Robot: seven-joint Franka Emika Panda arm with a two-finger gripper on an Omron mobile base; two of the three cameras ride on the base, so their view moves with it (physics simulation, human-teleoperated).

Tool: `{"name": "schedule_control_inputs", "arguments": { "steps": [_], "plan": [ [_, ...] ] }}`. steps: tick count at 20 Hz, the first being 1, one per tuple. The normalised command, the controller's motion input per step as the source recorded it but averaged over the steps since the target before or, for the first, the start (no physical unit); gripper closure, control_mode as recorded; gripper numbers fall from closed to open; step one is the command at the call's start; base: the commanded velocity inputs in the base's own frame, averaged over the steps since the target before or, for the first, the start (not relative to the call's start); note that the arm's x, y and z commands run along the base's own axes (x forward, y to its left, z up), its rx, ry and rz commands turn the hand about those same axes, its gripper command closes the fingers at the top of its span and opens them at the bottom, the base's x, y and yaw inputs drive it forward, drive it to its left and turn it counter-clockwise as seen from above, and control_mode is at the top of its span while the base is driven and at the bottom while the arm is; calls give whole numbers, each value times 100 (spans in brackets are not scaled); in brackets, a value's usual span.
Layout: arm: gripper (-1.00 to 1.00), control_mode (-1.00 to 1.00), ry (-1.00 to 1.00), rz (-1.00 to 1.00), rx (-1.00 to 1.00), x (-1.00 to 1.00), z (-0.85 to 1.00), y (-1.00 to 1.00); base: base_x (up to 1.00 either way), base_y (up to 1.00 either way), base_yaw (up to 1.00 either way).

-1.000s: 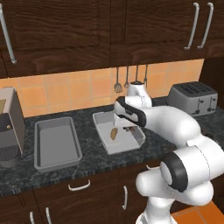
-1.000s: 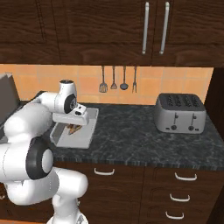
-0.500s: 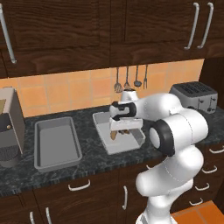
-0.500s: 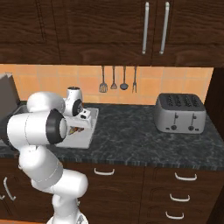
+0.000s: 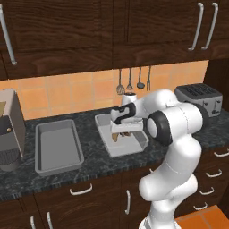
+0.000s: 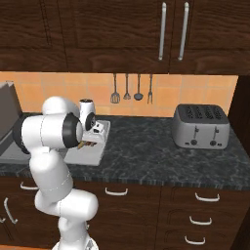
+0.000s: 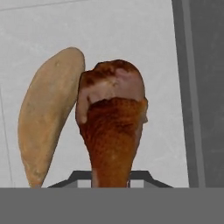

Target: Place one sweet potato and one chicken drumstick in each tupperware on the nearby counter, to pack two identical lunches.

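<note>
The pincer [image 5: 120,134] is clamped shut on the chicken drumstick [image 7: 113,131], hanging over the tupperware [image 5: 134,145] with the sweet potato [image 7: 46,113] right beside the drumstick.

The robot's arm [image 5: 179,129] is a chain of smooth, glossy white rounded segments, swelling into bulbous shells at each joint. Dark grey to black rings mark the joints, the clearest a wide black disc on the big elbow-like joint. A thick white column forms the lower body. Towards the hand the casing turns boxier, white with small black insets and dark trim. No cables, screws or lettering can be made out.
</note>
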Motion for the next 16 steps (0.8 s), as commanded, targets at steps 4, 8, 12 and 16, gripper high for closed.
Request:
{"name": "schedule_control_inputs", "arguments": {
  "steps": [4, 8, 12, 16],
  "plan": [
    [100, -100, 0, 0, 0, 6, -43, 1, 0, 0, 0],
    [-100, -100, 0, 0, 0, 0, 0, 2, 0, 0, 0],
    [-100, -100, 4, 0, 0, 0, 8, 0, 0, 0, 0],
    [-100, -100, 2, 0, -1, 0, 33, 0, 0, 0, 0]
  ]
}}
